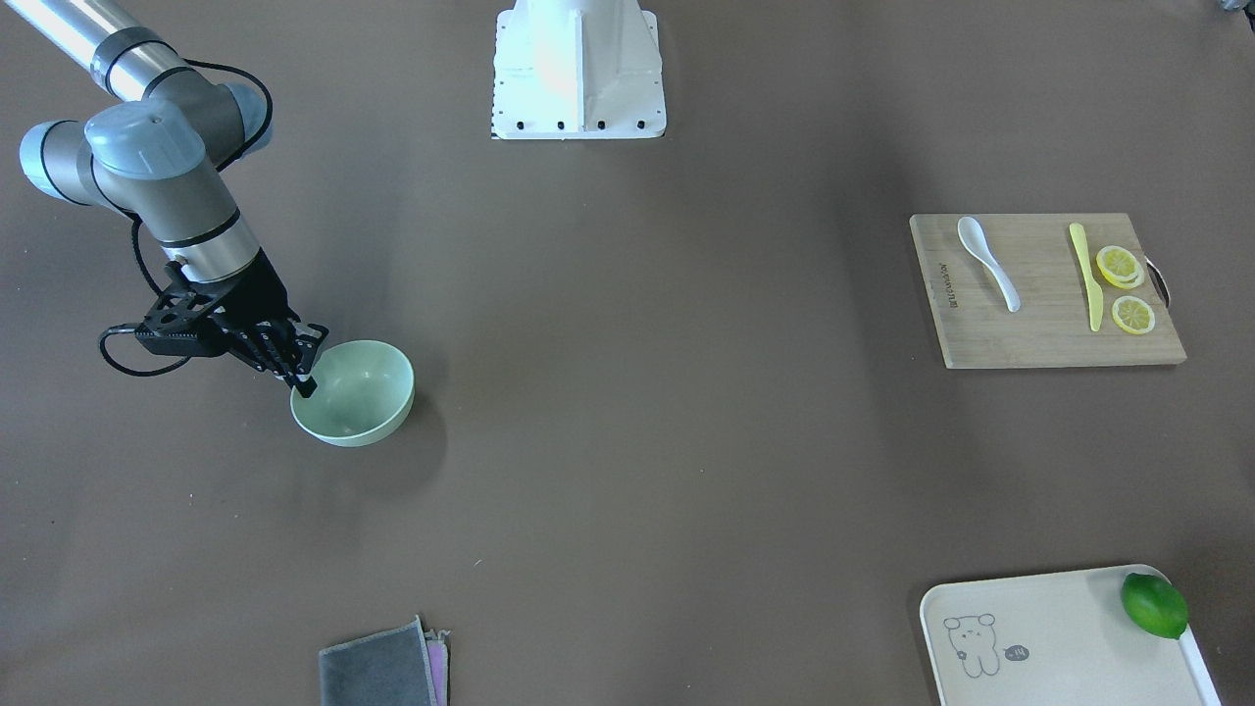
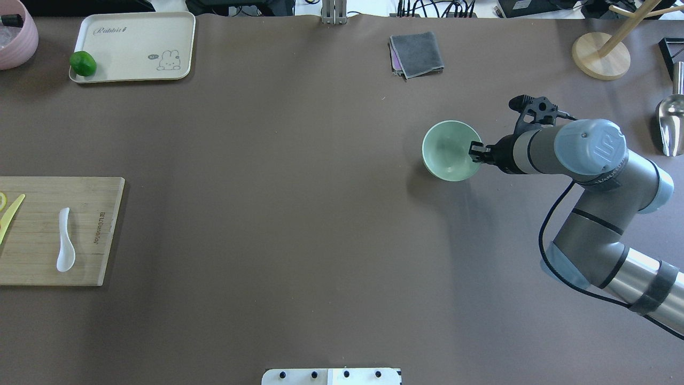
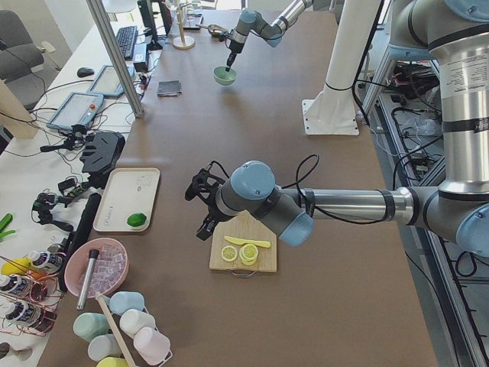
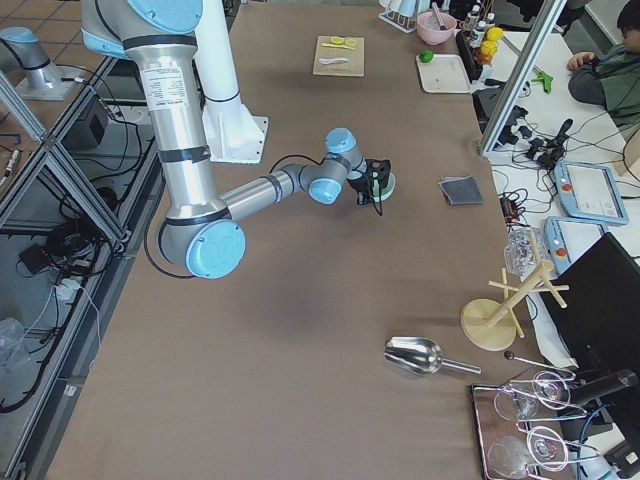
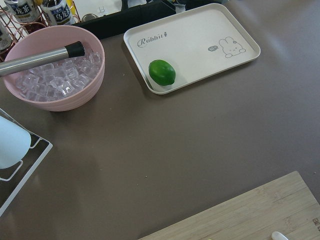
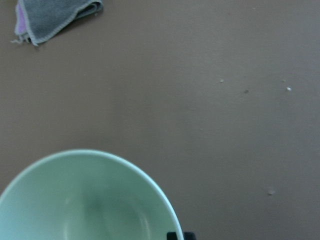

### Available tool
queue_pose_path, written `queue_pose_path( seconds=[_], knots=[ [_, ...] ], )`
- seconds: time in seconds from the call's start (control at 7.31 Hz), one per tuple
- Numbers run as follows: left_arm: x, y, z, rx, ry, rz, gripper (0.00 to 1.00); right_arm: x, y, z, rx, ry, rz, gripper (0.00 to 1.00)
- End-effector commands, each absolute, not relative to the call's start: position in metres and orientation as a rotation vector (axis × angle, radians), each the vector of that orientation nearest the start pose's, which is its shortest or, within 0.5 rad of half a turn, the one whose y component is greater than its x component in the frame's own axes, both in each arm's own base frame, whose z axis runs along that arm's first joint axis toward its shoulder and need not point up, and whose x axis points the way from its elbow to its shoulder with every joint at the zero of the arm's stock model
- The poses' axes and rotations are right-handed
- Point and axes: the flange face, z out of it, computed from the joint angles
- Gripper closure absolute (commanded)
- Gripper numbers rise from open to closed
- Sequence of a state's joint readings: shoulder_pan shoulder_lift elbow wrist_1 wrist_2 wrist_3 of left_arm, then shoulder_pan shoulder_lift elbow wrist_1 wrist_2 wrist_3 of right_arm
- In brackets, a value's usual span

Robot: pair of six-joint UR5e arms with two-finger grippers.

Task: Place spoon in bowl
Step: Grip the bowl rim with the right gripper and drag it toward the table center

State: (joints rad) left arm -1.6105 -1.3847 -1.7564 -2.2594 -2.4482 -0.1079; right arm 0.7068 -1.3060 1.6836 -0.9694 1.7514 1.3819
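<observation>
The white spoon [image 1: 988,261] lies on a wooden cutting board [image 1: 1059,338], also seen from overhead [image 2: 65,240]. The mint-green bowl [image 1: 358,392] stands far from it across the table, also seen from overhead [image 2: 450,149]. My right gripper [image 1: 306,382] is at the bowl's rim with its fingers closed over the edge; the right wrist view shows the rim [image 6: 100,165] and both fingertips [image 6: 180,236]. My left gripper [image 3: 205,228] shows only in the exterior left view, above the table beside the board. I cannot tell if it is open or shut.
A yellow knife [image 1: 1085,275] and lemon slices [image 1: 1120,265] share the board. A cream tray [image 1: 1039,637] holds a lime [image 1: 1154,605]. A grey cloth [image 1: 377,672], a pink bowl of ice [image 5: 55,75], a wooden stand [image 2: 601,55] and a metal scoop [image 2: 670,120] sit at the edges.
</observation>
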Motion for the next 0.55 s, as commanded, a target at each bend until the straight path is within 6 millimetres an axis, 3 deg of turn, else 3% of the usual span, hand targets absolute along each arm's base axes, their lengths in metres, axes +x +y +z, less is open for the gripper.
queue_pose_path(
  seconds=[0.0,0.41],
  knots=[
    [-0.069,-0.43,0.565,0.61,0.864,0.179,0.02,-0.439,-0.492,0.316,0.225,-0.976,0.433,1.0],
    [-0.064,-0.434,0.563,0.609,0.863,0.189,0.02,-0.54,-0.433,0.209,0.093,-0.921,0.489,1.0]
  ],
)
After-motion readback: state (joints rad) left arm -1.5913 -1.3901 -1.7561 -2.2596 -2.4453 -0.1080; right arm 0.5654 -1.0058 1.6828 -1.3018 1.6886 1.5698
